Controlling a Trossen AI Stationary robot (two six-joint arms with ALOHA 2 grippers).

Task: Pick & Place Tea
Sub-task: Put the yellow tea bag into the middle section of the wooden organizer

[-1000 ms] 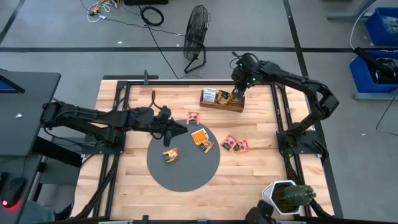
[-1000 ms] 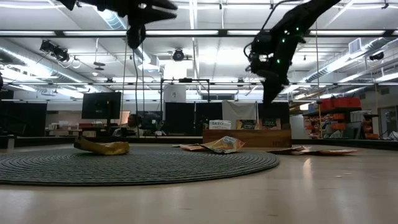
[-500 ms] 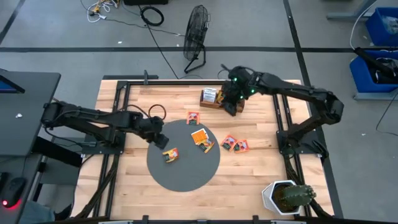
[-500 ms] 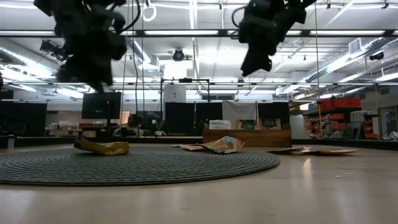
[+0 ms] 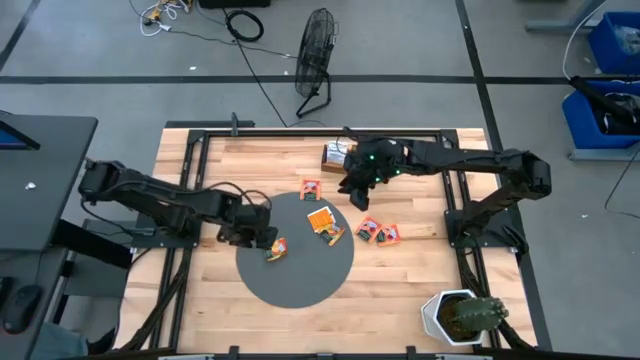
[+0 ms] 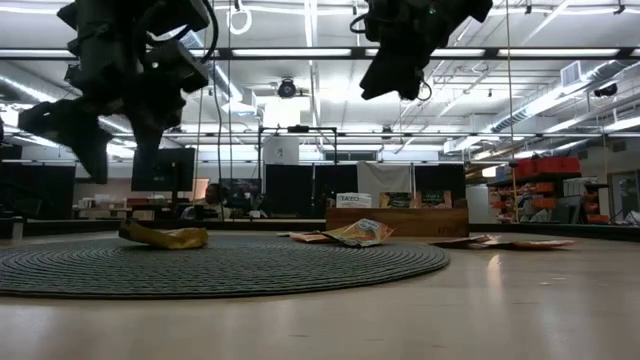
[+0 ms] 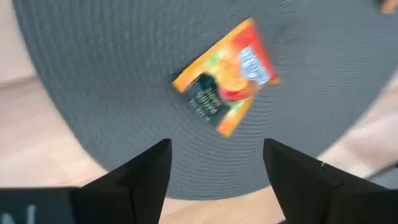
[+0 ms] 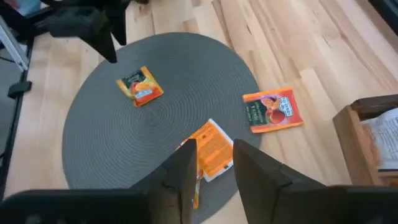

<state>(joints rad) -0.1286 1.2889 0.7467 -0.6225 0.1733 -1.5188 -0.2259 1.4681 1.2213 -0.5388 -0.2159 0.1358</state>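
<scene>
A: Left gripper?
B: Hovering w/ fingers spread over orange tea packet, lying on grey disc.
A: Right gripper?
B: Hanging above disc edge, fingers slightly apart, empty.

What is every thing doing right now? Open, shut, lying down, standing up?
Left gripper: jaws open, empty, above the packet on the mat.
Right gripper: jaws apart, empty, over the mat's edge.
Orange packet: lying flat on the mat, untouched.
Packet pile: lying on the mat.
Red packet: flat across the mat's edge.
Two packets: flat on the wood.
Wooden box: holds upright packets.
Mat: flat on the table.
Fan: standing on the floor.
</scene>
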